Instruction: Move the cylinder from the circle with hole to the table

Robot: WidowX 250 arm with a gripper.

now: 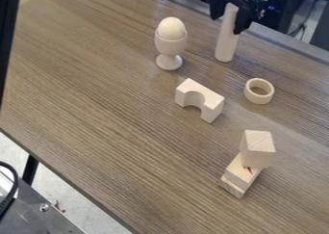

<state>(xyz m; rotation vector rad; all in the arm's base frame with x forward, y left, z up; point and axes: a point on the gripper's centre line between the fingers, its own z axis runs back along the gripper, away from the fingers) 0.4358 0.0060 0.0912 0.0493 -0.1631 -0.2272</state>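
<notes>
Fairly bright, even light — soft shadows, a pale sheen on the tabletop (298, 134).

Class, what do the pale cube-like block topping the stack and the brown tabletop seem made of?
Pale top block: probably bare wood, matt, with fine grain lines on top.
Brown tabletop: wood or printed laminate, smooth with a faint sheen; its streaky grain suits both.

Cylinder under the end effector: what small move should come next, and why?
Probably a slow, straight lift of the end effector, free of the cylinder. The cylinder stands upright, its base apparently on the table and well apart from the ring, so placement looks done; a sideways move could tip it.
</notes>
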